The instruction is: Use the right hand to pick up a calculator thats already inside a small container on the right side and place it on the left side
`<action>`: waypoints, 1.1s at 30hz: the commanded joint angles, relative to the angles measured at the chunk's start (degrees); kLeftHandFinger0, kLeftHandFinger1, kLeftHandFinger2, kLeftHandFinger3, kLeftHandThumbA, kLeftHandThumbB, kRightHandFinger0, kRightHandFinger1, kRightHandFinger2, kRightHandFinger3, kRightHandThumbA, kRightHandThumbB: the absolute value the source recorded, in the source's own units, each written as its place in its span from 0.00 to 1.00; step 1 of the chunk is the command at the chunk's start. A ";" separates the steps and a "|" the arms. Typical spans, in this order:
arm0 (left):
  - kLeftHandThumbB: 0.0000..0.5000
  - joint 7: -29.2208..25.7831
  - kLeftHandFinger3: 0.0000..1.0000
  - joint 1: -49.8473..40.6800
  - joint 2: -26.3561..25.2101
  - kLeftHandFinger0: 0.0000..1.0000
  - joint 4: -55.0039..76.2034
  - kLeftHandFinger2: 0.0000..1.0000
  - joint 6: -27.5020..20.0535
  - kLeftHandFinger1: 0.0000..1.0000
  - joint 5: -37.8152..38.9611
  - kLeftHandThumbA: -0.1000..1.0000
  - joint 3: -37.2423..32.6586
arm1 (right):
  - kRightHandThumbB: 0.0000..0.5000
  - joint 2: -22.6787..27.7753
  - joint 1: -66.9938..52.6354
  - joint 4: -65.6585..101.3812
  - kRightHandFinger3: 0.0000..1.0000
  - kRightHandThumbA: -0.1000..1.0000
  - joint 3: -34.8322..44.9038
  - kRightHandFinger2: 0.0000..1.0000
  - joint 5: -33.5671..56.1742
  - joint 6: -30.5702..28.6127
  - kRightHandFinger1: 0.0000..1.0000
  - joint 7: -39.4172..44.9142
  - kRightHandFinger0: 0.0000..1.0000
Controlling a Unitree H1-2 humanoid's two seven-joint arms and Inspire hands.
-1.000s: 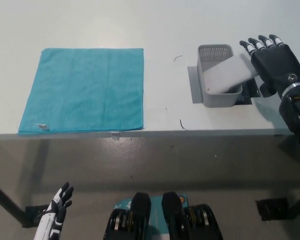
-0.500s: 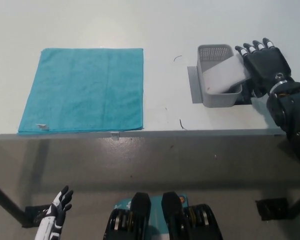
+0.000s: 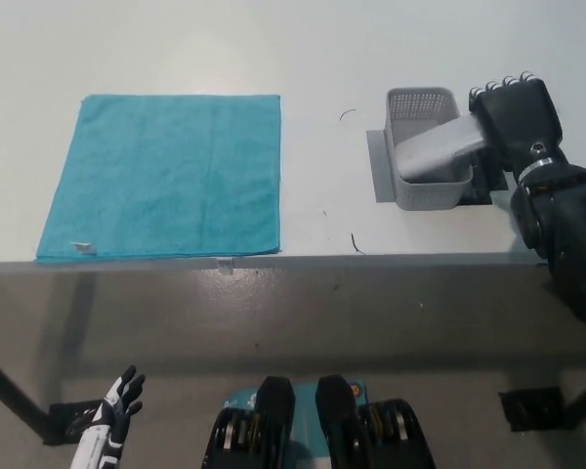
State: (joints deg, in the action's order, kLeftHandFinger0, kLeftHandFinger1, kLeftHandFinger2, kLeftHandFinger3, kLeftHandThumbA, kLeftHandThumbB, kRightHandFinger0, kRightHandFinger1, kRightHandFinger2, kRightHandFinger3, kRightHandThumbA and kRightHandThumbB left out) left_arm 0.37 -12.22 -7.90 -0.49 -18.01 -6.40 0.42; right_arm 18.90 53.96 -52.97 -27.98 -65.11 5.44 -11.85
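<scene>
Calculator (image 3: 432,153) propped aslant in the small grey container (image 3: 426,186) at the right side of the bench (image 3: 313,59), long axis running from lower left to upper right, low end down inside near the container's front left corner, high end sticking out over the right rim. Only the plain grey back or side showing, no keys visible. Container standing upright on a flat grey base plate (image 3: 378,168), mesh-walled, well apart from the teal cloth (image 3: 164,176) spread flat across the bench's left side. Black right hand (image 3: 513,117) at the calculator's raised end, back of the hand facing up, fingers (image 3: 508,86) curled down past the far edge and touching that end; closed around the calculator as far as can be seen, though the underside contact stays hidden. Black forearm coming in from the lower right, over the bench's front edge. White left hand (image 3: 115,405) resting low at the lower left, below the bench and well away from everything on it, holding nothing, fingers spread apart. A small white tag (image 3: 82,248) at the cloth's near left corner.
</scene>
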 commanded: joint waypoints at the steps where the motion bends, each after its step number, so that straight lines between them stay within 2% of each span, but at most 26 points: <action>1: 0.36 0.24 1.00 -0.90 -0.79 1.00 1.90 1.00 -1.53 1.00 0.09 1.00 0.26 | 0.48 -1.78 5.90 -6.86 0.40 0.00 -0.67 0.26 0.72 -6.29 0.00 -33.19 0.00; 2: 0.36 0.37 1.00 -0.91 -0.75 1.00 1.88 1.00 -1.38 1.00 0.49 1.00 0.25 | 0.46 -1.67 5.94 -6.91 0.35 0.00 -0.68 0.21 0.77 -6.85 0.00 -34.66 0.00; 3: 0.36 0.40 1.00 -0.88 -0.75 1.00 1.79 1.00 -1.40 1.00 0.60 1.00 0.26 | 0.35 -1.57 5.94 -6.79 0.23 0.00 -0.60 0.20 0.92 -7.28 0.00 -35.07 0.00; 4: 0.35 0.26 1.00 -0.80 -0.76 1.00 1.64 1.00 -1.41 1.00 0.35 1.00 0.29 | 0.33 -1.43 5.92 -6.49 0.13 0.00 -0.44 0.24 1.17 -7.81 0.00 -35.66 0.00; 5: 0.35 0.17 1.00 -0.78 -0.75 1.00 1.63 1.00 -1.37 1.00 0.16 1.00 0.31 | 0.35 -1.35 5.96 -6.53 0.09 0.00 -0.49 0.28 1.12 -8.02 0.00 -36.64 0.00; 7: 0.35 0.04 1.00 -0.70 -0.73 1.00 1.58 1.00 -1.41 1.00 0.00 1.00 0.36 | 0.32 -0.93 5.99 -6.00 0.09 0.00 -0.81 0.36 0.87 -8.12 0.00 -36.42 0.00; 8: 0.34 0.08 1.00 -0.68 -0.80 1.00 1.57 1.00 -1.56 1.00 -0.03 1.00 0.33 | 0.32 -0.45 5.92 -4.95 0.08 0.00 -0.74 0.44 1.01 -8.34 0.03 -34.89 0.00; 11: 0.34 0.10 1.00 -0.75 -0.78 1.00 1.73 1.00 -1.43 1.00 0.06 1.00 0.34 | 0.32 0.15 5.86 -3.67 0.06 0.00 0.04 0.55 1.91 -9.61 0.08 -34.96 0.00; 12: 0.34 0.04 1.00 -0.76 -0.76 1.00 1.77 1.00 -1.31 1.00 -0.07 1.00 0.35 | 0.35 0.68 5.62 -2.33 0.06 0.00 0.51 0.57 2.38 -10.39 0.10 -34.52 0.00; 16: 0.36 -0.01 1.00 -0.46 -0.97 1.00 1.66 1.00 -1.02 1.00 -0.44 1.00 0.43 | 0.38 2.12 5.52 3.07 0.07 0.00 3.03 0.69 4.73 -11.58 0.18 -30.38 0.00; 18: 0.35 -0.07 1.00 -0.39 -1.01 1.00 1.51 1.00 -1.13 1.00 -0.70 1.00 0.38 | 0.40 2.63 5.52 4.86 0.07 0.00 3.52 0.68 4.79 -11.45 0.17 -29.52 0.00; 19: 0.36 0.01 1.00 -0.36 -1.03 1.00 1.53 1.00 -1.00 1.00 -0.62 1.00 0.36 | 0.41 2.92 6.13 4.70 0.05 0.00 3.65 0.63 4.54 -12.40 0.15 -32.17 0.00; 20: 0.35 0.00 1.00 -0.32 -0.97 1.00 1.54 1.00 -0.94 1.00 -0.59 1.00 0.36 | 0.37 3.31 6.47 6.03 0.06 0.00 4.38 0.63 5.13 -12.73 0.17 -31.26 0.00; 22: 0.36 0.05 1.00 -0.38 -0.89 1.00 1.72 1.00 -0.69 1.00 -0.38 1.00 0.36 | 0.35 3.57 6.69 7.93 0.07 0.00 5.11 0.69 5.23 -11.84 0.24 -29.95 0.00; 23: 0.37 0.19 1.00 -0.46 -0.83 1.00 1.86 1.00 -0.41 1.00 -0.08 1.00 0.34 | 0.37 3.83 6.81 10.52 0.12 0.00 5.83 0.69 5.24 -10.70 0.25 -28.02 0.00; 24: 0.37 0.15 1.00 -0.47 -0.80 1.00 1.98 1.00 -0.19 1.00 -0.24 1.00 0.31 | 0.36 4.01 6.92 11.92 0.12 0.00 6.23 0.68 5.33 -10.39 0.24 -26.92 0.00; 25: 0.38 0.14 1.00 -0.53 -0.79 1.00 2.13 1.00 0.15 1.00 -0.45 1.00 0.28 | 0.43 4.22 7.54 12.41 0.09 0.00 6.75 0.66 5.58 -11.79 0.22 -28.52 0.00; 26: 0.38 0.02 1.00 -0.47 -0.81 1.00 2.08 1.00 0.08 1.00 -0.79 1.00 0.27 | 0.41 4.27 7.77 13.26 0.09 0.00 7.11 0.63 5.44 -11.41 0.19 -28.17 0.00; 27: 0.38 -0.03 1.00 -0.45 -0.82 1.00 2.09 1.00 0.10 1.00 -0.89 1.00 0.28 | 0.41 4.30 8.12 13.79 0.10 0.00 7.22 0.65 4.94 -10.88 0.18 -28.05 0.00; 30: 0.39 0.08 1.00 -0.50 -0.85 1.00 2.26 1.00 0.55 1.00 -0.67 1.00 0.35 | 0.41 3.91 9.63 14.66 0.20 0.00 7.55 0.79 5.01 -10.82 0.27 -27.18 0.00; 31: 0.39 0.07 1.00 -0.50 -0.84 1.00 2.23 1.00 0.54 1.00 -0.67 1.00 0.35 | 0.45 3.81 9.96 14.60 0.29 0.00 7.59 0.79 5.33 -11.26 0.27 -26.91 0.00; 32: 0.38 0.00 1.00 -0.53 -0.76 1.00 2.10 1.00 0.43 1.00 -0.72 1.00 0.33 | 0.50 3.44 10.49 14.94 0.30 0.00 7.80 0.77 6.29 -11.96 0.26 -25.52 0.00; 33: 0.39 0.06 1.00 -0.52 -0.78 1.00 2.10 1.00 0.33 1.00 -0.69 1.00 0.28 | 0.49 3.08 10.88 15.31 0.35 0.00 7.50 0.76 5.88 -11.21 0.26 -24.50 0.00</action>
State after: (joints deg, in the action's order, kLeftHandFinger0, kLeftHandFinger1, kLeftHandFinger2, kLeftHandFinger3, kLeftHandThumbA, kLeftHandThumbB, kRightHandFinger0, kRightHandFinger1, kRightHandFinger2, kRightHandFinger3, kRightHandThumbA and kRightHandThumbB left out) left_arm 0.37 -12.20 -7.94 -0.28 -17.26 -6.60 0.42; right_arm 21.60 59.43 -40.84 -21.62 -61.85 -4.36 -34.51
